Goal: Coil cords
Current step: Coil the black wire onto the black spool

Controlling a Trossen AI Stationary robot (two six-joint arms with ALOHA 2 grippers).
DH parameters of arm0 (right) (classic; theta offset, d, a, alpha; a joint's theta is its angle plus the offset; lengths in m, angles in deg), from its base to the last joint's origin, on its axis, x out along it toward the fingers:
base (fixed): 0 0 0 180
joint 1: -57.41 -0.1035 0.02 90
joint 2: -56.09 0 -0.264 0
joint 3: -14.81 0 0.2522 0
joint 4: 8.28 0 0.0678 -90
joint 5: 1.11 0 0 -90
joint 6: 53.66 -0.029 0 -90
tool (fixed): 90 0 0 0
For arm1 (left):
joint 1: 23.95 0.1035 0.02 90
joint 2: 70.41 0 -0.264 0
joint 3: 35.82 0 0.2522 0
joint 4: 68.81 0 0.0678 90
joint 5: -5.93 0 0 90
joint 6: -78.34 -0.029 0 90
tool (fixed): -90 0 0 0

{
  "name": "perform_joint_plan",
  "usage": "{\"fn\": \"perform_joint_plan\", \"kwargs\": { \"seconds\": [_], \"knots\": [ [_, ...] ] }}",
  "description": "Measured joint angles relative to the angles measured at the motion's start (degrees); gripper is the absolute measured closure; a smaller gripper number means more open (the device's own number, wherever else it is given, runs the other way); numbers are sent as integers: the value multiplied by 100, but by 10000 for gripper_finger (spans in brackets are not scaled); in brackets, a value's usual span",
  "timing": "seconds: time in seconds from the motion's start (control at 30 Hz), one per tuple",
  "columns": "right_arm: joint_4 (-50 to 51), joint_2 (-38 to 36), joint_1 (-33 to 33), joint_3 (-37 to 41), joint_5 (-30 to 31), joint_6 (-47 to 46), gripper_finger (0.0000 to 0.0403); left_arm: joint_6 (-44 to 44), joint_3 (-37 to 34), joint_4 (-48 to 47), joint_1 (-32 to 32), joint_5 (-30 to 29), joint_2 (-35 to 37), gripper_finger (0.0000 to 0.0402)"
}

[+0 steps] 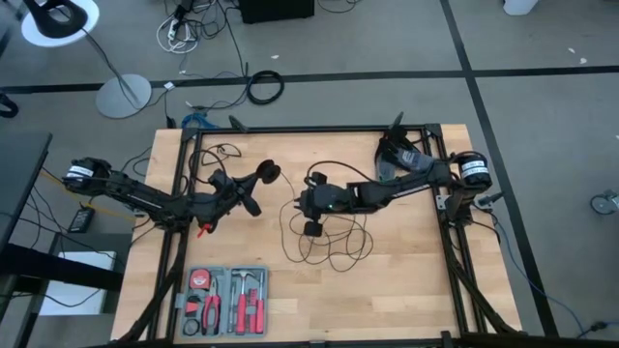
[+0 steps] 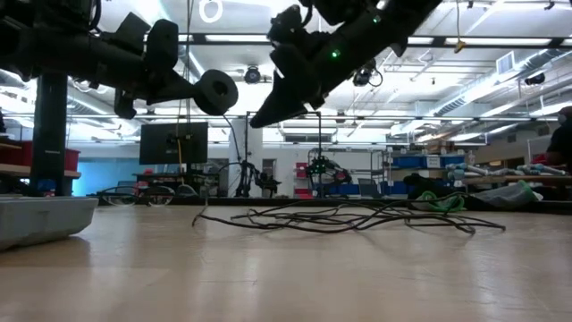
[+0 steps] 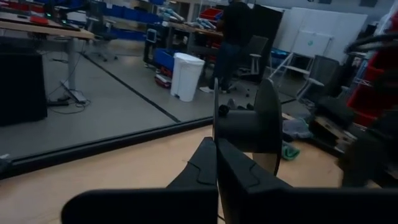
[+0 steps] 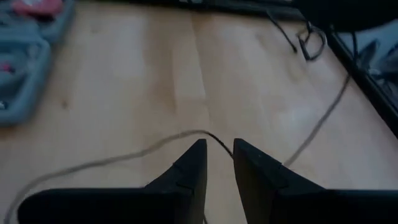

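Grey floor [image 1: 542, 106] crossed by dark tape lines [image 1: 387, 73], white floor lamp [image 1: 60, 21] by the table corner, white bin [image 3: 186, 76] and what look like blue storage shelves [image 2: 429, 163] further back under ceiling strip lights [image 2: 500, 76].

A: What occupies the frame's centre?
B: A light wooden table [image 1: 406, 290]. The long thin black cord [image 1: 334, 242] lies looped right of centre, beneath the right gripper [image 1: 311, 217].

A: And left of centre?
B: The left gripper [image 1: 253, 184], holding the small black spool. A grey tool tray [image 1: 224, 301] sits at lower left.
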Motion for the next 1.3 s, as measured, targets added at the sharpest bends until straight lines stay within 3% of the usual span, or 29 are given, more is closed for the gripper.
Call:
{"fn": "perform_joint_plan", "kwargs": {
  "seconds": [0.23, 0.53, 0.9, 1.13, 1.3],
  "knots": [
    [808, 0, 126, -61, -81, -197, 325, 0, -4, -13, 4, 606, 0, 401],
    [778, 7, -146, -61, -245, 238, 325, 138, -4, 17, 117, 606, 0, 401],
    [-262, 1132, -247, -89, -137, -158, 325, 155, -9, -25, 214, 608, 0, 401],
    [-899, 1404, -83, -161, -145, -2346, 325, 151, -4, -170, 214, 604, -2, 401],
    [-1063, 1416, 147, -160, -1001, -3235, 324, 146, -7, -201, 214, 584, -2, 401]
  ]
}}
